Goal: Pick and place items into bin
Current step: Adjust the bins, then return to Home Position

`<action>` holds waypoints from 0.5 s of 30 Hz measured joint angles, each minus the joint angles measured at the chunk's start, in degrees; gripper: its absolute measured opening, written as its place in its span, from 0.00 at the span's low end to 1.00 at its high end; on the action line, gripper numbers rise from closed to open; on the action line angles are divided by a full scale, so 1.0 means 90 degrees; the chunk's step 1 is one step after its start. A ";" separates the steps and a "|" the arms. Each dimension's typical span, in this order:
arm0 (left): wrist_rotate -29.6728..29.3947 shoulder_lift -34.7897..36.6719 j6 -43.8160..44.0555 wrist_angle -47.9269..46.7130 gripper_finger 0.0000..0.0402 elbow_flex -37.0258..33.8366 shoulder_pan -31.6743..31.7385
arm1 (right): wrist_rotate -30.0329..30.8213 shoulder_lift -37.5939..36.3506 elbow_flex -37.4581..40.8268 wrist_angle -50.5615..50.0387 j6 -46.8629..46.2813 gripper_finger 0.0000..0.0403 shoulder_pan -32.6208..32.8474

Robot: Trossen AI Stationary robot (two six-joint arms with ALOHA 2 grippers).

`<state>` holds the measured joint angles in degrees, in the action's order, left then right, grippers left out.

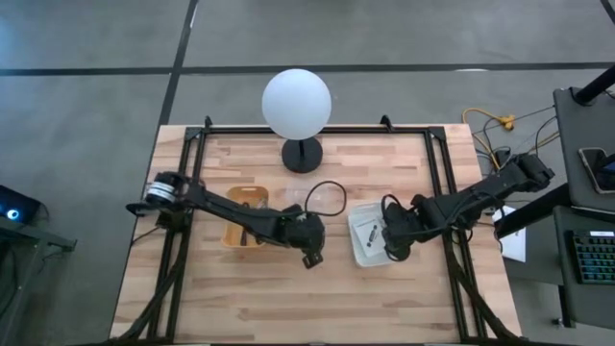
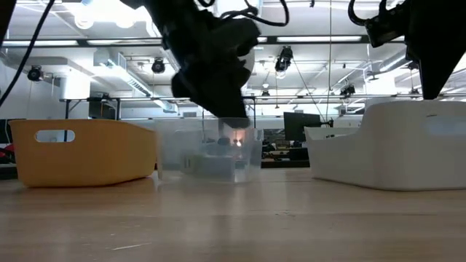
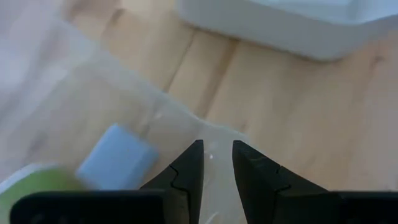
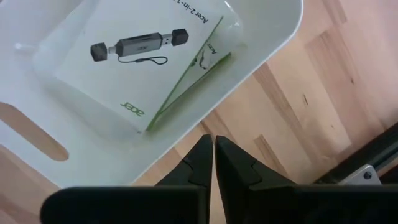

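Inside the white bin (image 4: pixel 261 37), packets (image 4: pixel 134 59) read "acer".

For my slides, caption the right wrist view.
Shut right gripper hovers at the white bin holding printed packets.

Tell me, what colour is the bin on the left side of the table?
The left bin is yellow-orange. It shows best in the low view.
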<state>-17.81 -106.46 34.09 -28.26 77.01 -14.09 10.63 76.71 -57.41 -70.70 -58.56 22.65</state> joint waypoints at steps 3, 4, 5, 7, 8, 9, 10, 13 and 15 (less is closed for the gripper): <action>0.0236 -0.0155 -0.0002 0.0386 0.17 0.0072 -0.0002 | -0.0005 -0.0012 0.0003 0.0028 0.0000 0.02 0.0000; 0.0311 -0.0199 -0.0002 0.0546 0.17 0.0096 -0.0002 | -0.0005 -0.0012 0.0004 0.0031 -0.0001 0.02 0.0000; 0.0381 -0.0228 -0.0001 0.0699 0.17 0.0121 -0.0002 | -0.0005 -0.0012 0.0005 0.0038 -0.0001 0.02 0.0006; 0.0457 -0.0264 0.0001 0.0816 0.17 0.0170 -0.0007 | -0.0005 -0.0012 0.0005 0.0042 0.0004 0.02 0.0008; 0.0464 -0.0276 0.0002 0.0830 0.17 0.0212 -0.0014 | -0.0005 -0.0012 0.0005 0.0044 0.0008 0.02 0.0009; 0.0472 -0.0278 0.0000 0.0828 0.17 0.0253 -0.0026 | -0.0005 -0.0012 0.0005 0.0049 0.0021 0.02 0.0009; 0.0449 -0.0276 -0.0002 0.0805 0.17 0.0296 -0.0044 | -0.0005 -0.0012 0.0005 0.0048 0.0039 0.02 0.0007; 0.0117 -0.0185 -0.0008 0.0521 0.17 0.0500 -0.0117 | 0.0021 -0.0012 0.0019 0.0066 0.0115 0.02 0.0007; -0.0267 -0.0100 -0.0007 0.0236 0.17 0.0621 -0.0160 | 0.0133 -0.0012 0.0034 0.0067 0.0127 0.02 0.0010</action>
<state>-20.21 -107.37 34.02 -26.14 82.60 -15.53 11.83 76.60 -57.10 -70.09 -57.41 22.74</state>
